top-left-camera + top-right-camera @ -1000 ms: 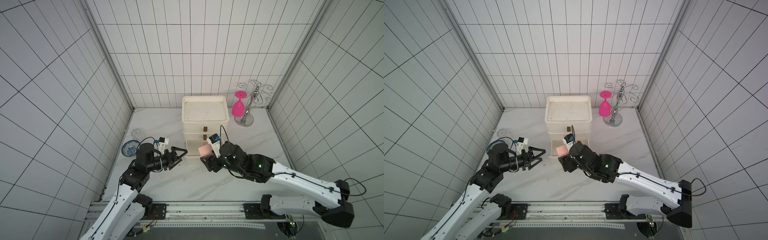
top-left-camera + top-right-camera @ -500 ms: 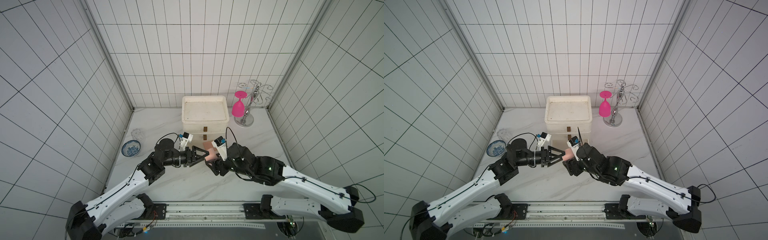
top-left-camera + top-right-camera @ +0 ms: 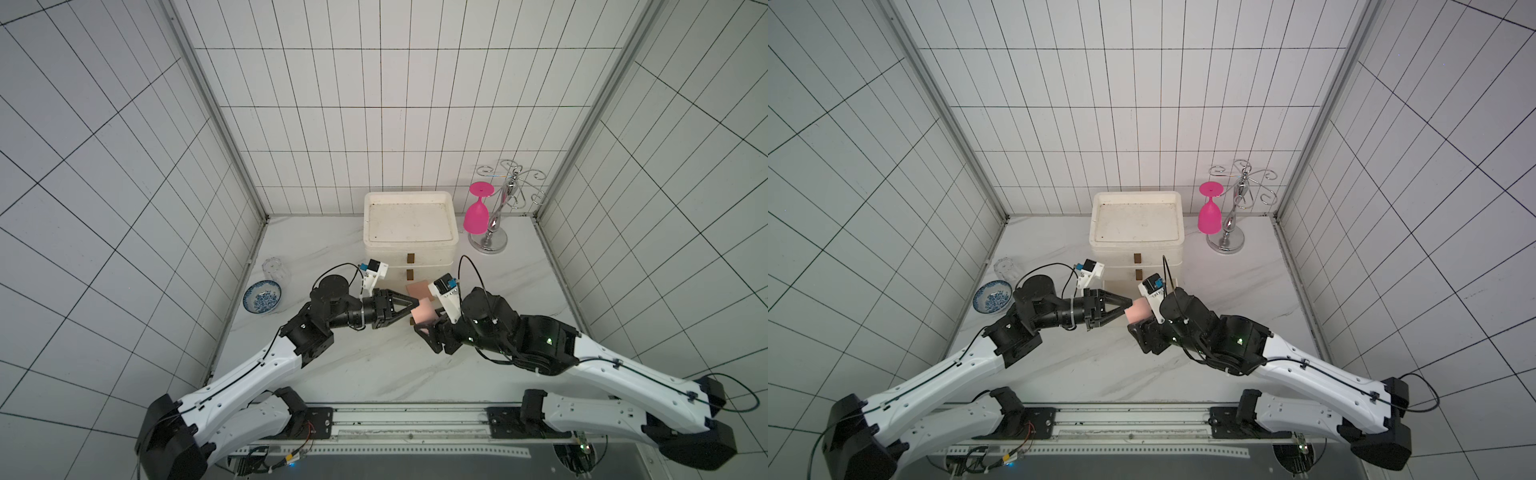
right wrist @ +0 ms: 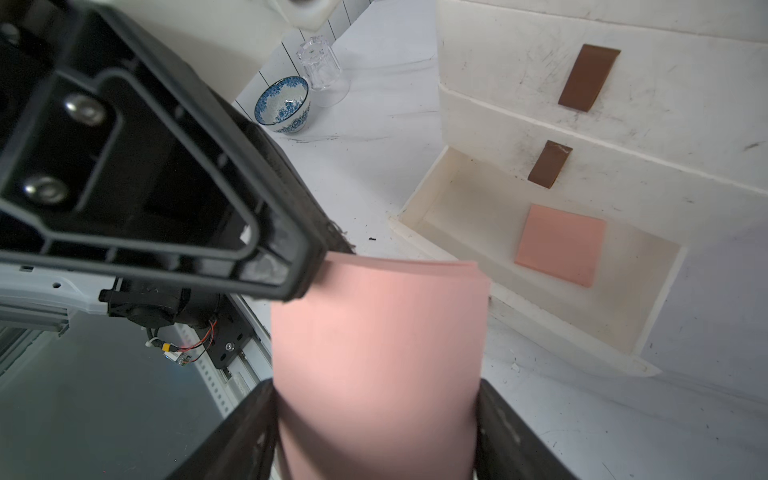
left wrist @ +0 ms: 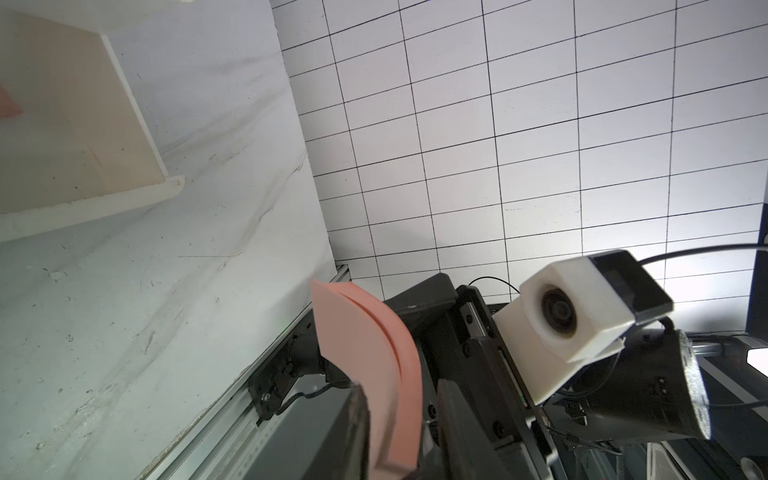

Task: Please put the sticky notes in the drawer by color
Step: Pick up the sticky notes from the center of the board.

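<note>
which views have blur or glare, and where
Right wrist: the held pad and the left gripper are close to the lens and soft, while the drawer pad is sharp. Left wrist: glare washes out part of the wall, and its fingers are blurred. In both top views: sharp and evenly lit, though the wide lens splays the tile lines.

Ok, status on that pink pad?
Held airborne: pink sticky-note pad, right gripper shut on it, left gripper closing around it. Open bottom drawer holds second pink pad. Nothing blocking.
</note>
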Tool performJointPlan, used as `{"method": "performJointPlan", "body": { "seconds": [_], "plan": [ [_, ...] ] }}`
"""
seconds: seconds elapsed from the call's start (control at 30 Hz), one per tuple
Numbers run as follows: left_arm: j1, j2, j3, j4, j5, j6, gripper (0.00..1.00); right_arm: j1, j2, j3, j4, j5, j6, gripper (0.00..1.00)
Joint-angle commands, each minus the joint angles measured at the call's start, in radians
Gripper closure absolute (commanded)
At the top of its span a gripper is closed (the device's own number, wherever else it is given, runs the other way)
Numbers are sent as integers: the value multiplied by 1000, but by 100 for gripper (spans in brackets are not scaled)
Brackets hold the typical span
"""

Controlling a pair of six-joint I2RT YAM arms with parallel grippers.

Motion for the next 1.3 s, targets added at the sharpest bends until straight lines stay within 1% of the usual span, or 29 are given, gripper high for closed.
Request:
{"method": "performJointPlan", "body": {
  "seconds": [0.0,0.03,0.1,0.13,0.2,0.27,0.33,0.4,0.43,0.47,0.53,0.57,0.63,0.7,0.77,0.83,0.9,1.0,1.07,1.1,1.27],
  "plan": [
    [-5,-4,-13,73,21,-14,86,-9,15,-17,9,2,19,28],
    [-5,-7,-16,73,21,-13,90,-11,15,-15,8,4,23,28],
    [-5,-20,-25,70,15,-10,92,-14,13,-14,8,8,29,28],
    [-2,-28,-29,59,8,-7,93,-17,9,-14,9,8,32,26],
    [21,-48,-44,39,-3,0,99,-37,-3,-23,7,11,41,22],
    [67,-64,-63,44,3,2,100,-80,-24,-38,2,-14,57,16],
    [144,-82,-75,44,37,7,100,-135,-68,-55,-2,-62,78,14],
    [253,-94,-80,39,99,21,100,-199,-133,-82,-1,-121,107,14],
    [297,-92,-79,41,134,23,100,-237,-158,-95,-1,-161,121,12],
    [343,-86,-77,53,175,19,100,-290,-178,-107,0,-226,139,10],
    [389,-64,-63,90,243,1,100,-398,-176,-116,1,-399,166,10],
    [394,-45,-50,107,278,-3,100,-447,-164,-126,15,-489,190,10],
    [393,-4,-15,117,348,0,100,-506,-138,-155,87,-646,258,11],
    [374,28,4,152,381,-13,100,-536,-116,-202,233,-782,357,14],
    [348,42,19,182,398,-26,100,-550,-100,-246,420,-880,474,18],
    [315,42,42,181,409,-11,100,-553,-83,-253,517,-922,535,22],
    [277,42,68,146,410,26,100,-555,-64,-242,541,-947,542,25],
    [225,53,119,-7,394,161,100,-558,-47,-235,585,-972,560,29],
    [218,66,121,-22,390,170,100,-558,-41,-256,671,-1005,612,32],
    [219,72,118,-12,390,161,100,-558,-39,-269,709,-1018,638,36],
    [221,97,127,3,388,155,100,-558,-64,-275,695,-1069,641,48]
  ]
}}
